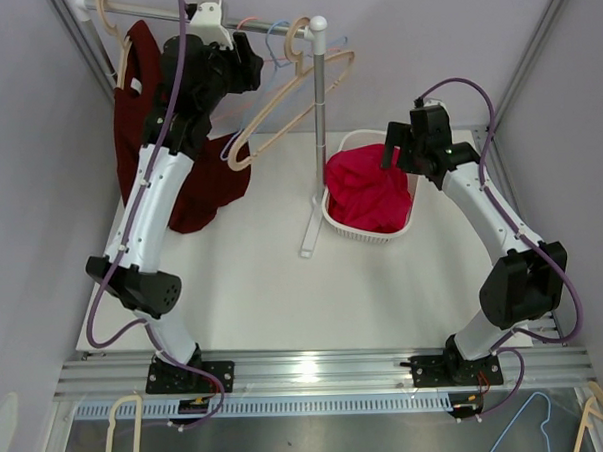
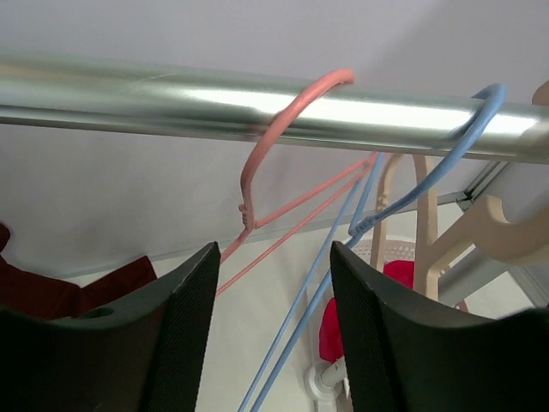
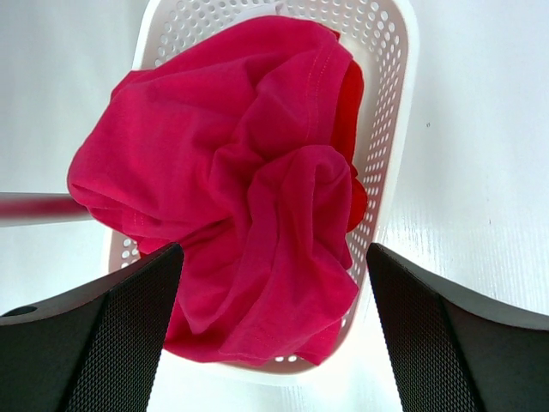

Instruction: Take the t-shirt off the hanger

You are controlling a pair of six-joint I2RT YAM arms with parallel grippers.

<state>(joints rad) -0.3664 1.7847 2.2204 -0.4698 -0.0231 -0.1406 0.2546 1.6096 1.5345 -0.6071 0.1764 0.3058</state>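
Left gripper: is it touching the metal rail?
Apart. In the left wrist view, pale wall shows between the rail and the fingertips of the open left gripper below it.

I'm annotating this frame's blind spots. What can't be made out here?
Top view: left arm covers the middle of the dark red t-shirt.
Left wrist view: the edge and an end effector finger cut that shirt off.
Right wrist view: pink cloth hides the basket floor.
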